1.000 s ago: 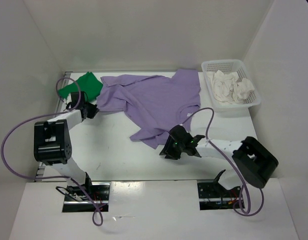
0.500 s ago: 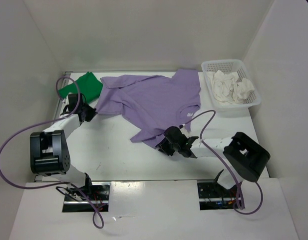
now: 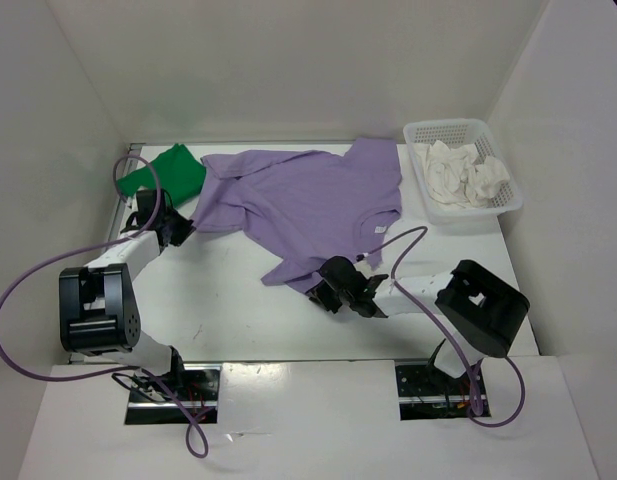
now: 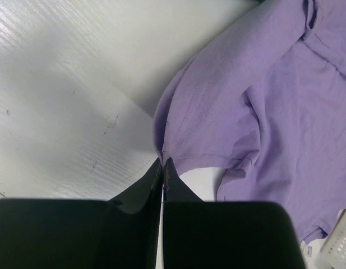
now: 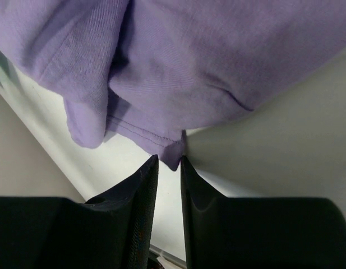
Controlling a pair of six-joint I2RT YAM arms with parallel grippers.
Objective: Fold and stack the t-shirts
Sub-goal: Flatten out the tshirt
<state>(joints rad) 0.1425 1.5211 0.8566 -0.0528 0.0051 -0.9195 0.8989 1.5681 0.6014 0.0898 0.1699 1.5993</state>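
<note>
The right end effector (image 3: 331, 290) is sliding left over the tabletop (image 3: 218, 290) since a second ago. Its jaws are narrowing to a slim gap, with the near hem corner of the purple t-shirt (image 3: 308, 200) between the tips. The left end effector (image 3: 176, 226) is pinching that shirt's left edge, jaws closed on fabric. The purple t-shirt is lying rumpled across the far half of the white tabletop. The green t-shirt (image 3: 168, 170) is sitting folded at the far left corner. The white t-shirt (image 3: 458, 175) is lying in the mesh basket (image 3: 443, 127) at the far right corner. Plain white walls (image 3: 288, 70) are enclosing three sides.
</note>
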